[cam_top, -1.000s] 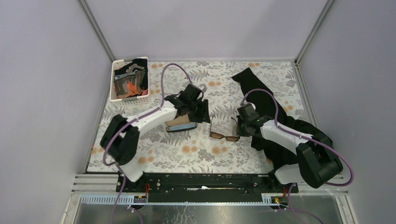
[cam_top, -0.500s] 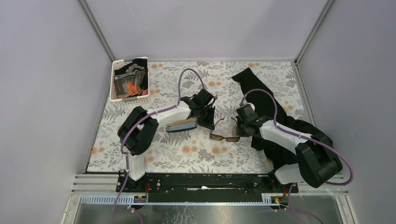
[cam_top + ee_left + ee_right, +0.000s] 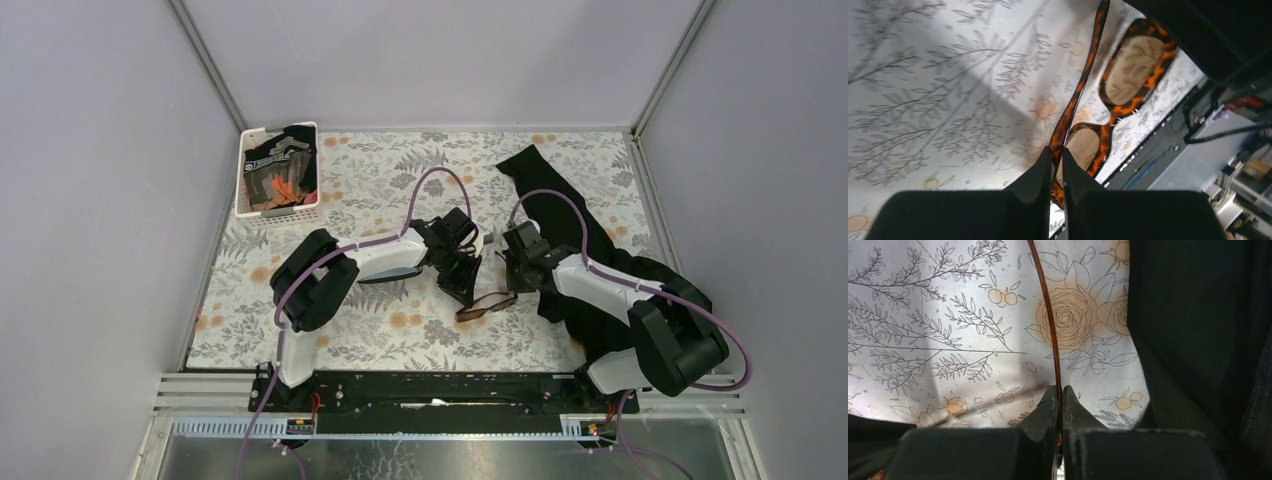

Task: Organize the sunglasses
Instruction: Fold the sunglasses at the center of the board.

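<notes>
The sunglasses [image 3: 488, 305], with an amber tortoiseshell frame and dark lenses, sit at the centre of the floral table between both grippers. My left gripper [image 3: 468, 290] is shut on one brown arm near its hinge; in the left wrist view the frame [image 3: 1135, 67] lies just past my shut gripper [image 3: 1058, 156]. My right gripper [image 3: 511, 277] is shut on the other thin arm [image 3: 1048, 315], which runs straight out from the right gripper [image 3: 1058, 392]. The black glasses case [image 3: 392, 276] lies mostly hidden under my left arm.
A white basket [image 3: 250, 205] holding dark cloth stands at the back left. A long black garment [image 3: 570, 215] lies along the right side under my right arm and fills the right of the right wrist view [image 3: 1198, 340].
My left gripper has swung right, from above the case to the sunglasses, and shut on one arm. The sunglasses have turned and shifted slightly. My right gripper has stayed in place.
</notes>
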Tool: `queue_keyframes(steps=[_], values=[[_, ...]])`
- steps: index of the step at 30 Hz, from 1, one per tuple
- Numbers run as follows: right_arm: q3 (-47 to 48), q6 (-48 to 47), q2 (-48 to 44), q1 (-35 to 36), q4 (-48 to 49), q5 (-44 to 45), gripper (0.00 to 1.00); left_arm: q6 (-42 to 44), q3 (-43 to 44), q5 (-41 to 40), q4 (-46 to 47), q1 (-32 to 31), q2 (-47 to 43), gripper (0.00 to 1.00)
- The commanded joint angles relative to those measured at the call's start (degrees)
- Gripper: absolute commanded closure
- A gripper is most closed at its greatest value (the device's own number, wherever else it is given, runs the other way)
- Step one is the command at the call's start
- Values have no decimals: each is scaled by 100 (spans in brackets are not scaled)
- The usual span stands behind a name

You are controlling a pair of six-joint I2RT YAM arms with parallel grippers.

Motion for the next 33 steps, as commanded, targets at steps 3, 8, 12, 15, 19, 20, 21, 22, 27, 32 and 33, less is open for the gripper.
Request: queue_keyframes(steps=[3, 8, 12, 15, 19, 20, 21, 22, 27, 32, 33], values=[[489, 85, 181, 147, 172, -430, 80, 178, 194, 790, 239, -181, -51, 81], [695, 79, 6, 143, -55, -146, 46, 194, 233, 538, 35, -182, -181, 76], [767, 318, -380, 141, -338, 163, 42, 139, 249, 231, 2, -169, -380, 74], [599, 750, -870, 137, -533, 381, 41, 110, 324, 38, -71, -95, -550, 73], [59, 1551, -1676, 139, -710, 306, 45, -45, 458, -417, -4, 196, -666, 73], [-122, 1723, -1922, 135, -704, 221, 47, -95, 593, -498, 25, 303, -620, 73], [-313, 1898, -2145, 142, -708, 144, 51, -139, 744, -566, 33, 391, -536, 73], [-481, 2048, -2380, 147, -703, 33, 58, -177, 918, -665, 34, 435, -427, 73], [-1138, 2525, -2971, 166, -665, -449, 95, -305, 1993, -1210, 37, 489, 397, 73], [-1517, 2792, -2897, 320, -379, -697, 100, -322, 3362, -1546, -486, 515, 1624, 73], [-1539, 2811, -2828, 366, -297, -726, 100, -307, 3543, -1530, -569, 513, 1800, 74]])
